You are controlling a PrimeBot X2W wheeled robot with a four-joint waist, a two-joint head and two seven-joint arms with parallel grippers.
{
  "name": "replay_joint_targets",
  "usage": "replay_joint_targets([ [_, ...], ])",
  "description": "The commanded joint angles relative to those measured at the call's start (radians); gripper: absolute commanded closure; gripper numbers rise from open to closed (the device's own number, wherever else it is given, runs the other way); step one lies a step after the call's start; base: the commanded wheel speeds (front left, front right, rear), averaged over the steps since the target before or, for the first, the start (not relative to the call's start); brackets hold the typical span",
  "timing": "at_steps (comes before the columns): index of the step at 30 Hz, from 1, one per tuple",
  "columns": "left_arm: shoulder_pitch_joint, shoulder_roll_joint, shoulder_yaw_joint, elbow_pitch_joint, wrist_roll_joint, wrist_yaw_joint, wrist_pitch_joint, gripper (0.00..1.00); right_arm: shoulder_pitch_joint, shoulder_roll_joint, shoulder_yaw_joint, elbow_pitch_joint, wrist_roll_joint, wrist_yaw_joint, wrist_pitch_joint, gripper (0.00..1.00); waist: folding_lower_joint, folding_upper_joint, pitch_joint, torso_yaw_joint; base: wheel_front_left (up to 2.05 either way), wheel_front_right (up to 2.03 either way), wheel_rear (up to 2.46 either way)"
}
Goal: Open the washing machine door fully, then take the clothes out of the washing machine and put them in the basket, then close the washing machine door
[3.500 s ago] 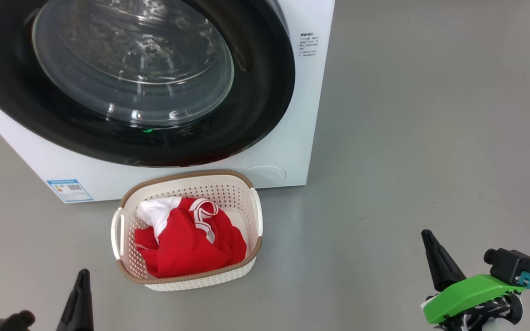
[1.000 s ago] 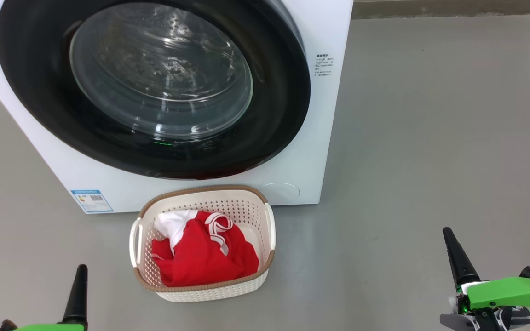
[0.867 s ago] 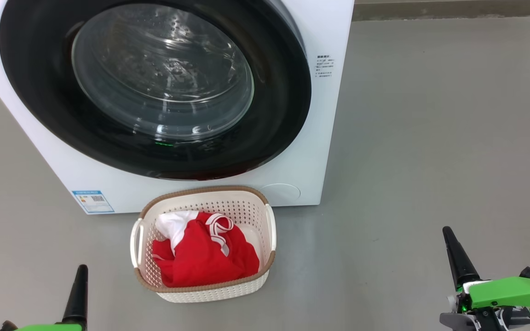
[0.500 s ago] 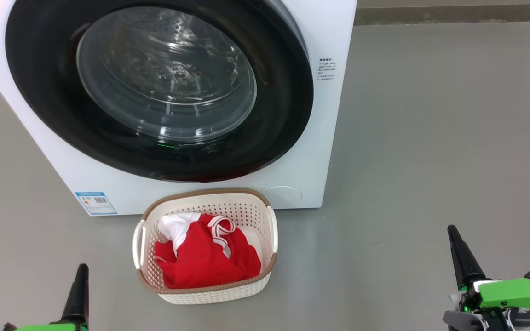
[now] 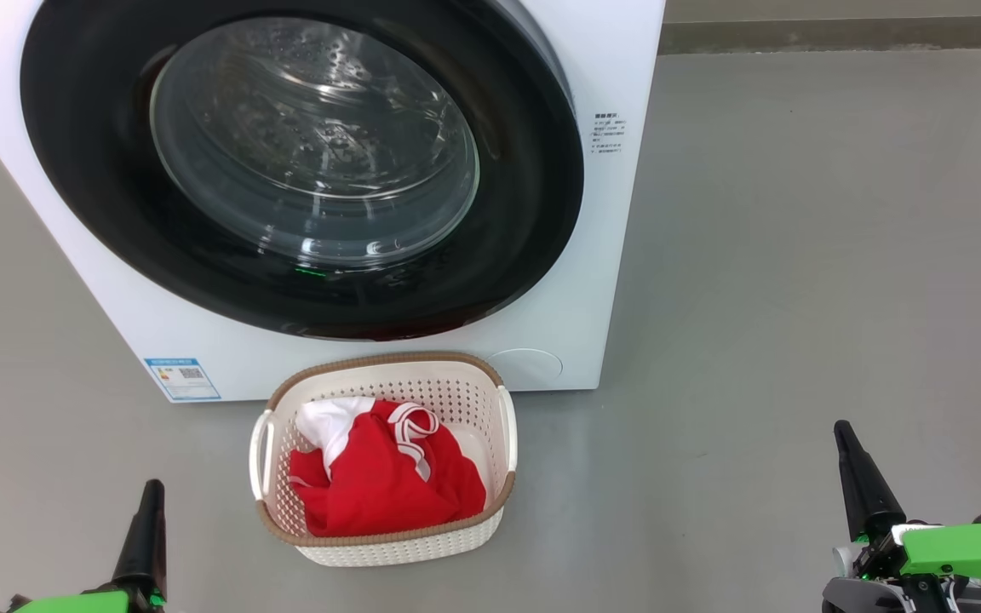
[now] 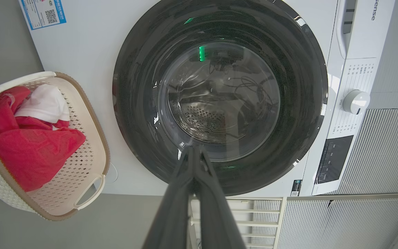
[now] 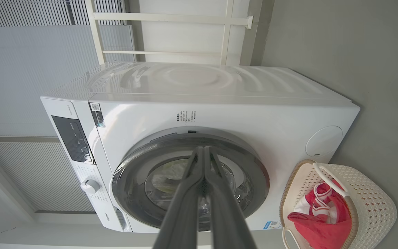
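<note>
The white washing machine point(image 5: 618, 77) stands ahead with its washing machine door point(image 5: 533, 255) closed flat against the front, black rim around clear glass. On the floor just in front sits the cream basket point(image 5: 503, 426), and the red and white clothes point(image 5: 388, 481) lie inside it. My left gripper point(image 5: 150, 489) is low at the left, shut and empty, well short of the basket. Far to the right my right gripper point(image 5: 841, 430) is shut and empty too. Both wrist views show the door point(image 6: 143, 52) point(image 7: 254, 166), the basket point(image 6: 92, 193) point(image 7: 375, 197) and shut fingers point(image 6: 171, 207) point(image 7: 181, 207).
Grey floor point(image 5: 797, 255) spreads wide to the machine's right. A blue label point(image 5: 182, 378) sits at the machine's lower left corner. The control panel and knob point(image 6: 356, 101) are on the machine's top front. Pale ribbed wall panels point(image 6: 385, 152) and a white frame stand behind it.
The whole head view has shifted down and right, so the camera moved. Machine, closed door, basket and clothes stay as they were. Both grippers stay shut.
</note>
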State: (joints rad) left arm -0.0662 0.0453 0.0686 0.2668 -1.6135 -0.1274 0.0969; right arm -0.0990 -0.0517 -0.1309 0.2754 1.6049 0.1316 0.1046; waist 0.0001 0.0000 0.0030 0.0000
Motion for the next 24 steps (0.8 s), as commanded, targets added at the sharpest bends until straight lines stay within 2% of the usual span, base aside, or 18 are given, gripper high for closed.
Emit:
replay_joint_targets([
  [1,-0.041,0.012,0.036,-0.022,-0.003,-0.003,0.009,1.00,-0.009,-0.002,0.021,-0.031,0.007,-0.001,0.005,1.00,0.0000,0.0000,0.000,0.000,0.00,0.00,0.00],
  [24,-0.041,0.010,0.039,-0.022,-0.001,-0.003,0.011,1.00,-0.009,-0.001,0.020,-0.031,0.006,-0.001,0.007,1.00,0.0000,0.0000,0.000,0.000,0.00,0.00,0.00],
])
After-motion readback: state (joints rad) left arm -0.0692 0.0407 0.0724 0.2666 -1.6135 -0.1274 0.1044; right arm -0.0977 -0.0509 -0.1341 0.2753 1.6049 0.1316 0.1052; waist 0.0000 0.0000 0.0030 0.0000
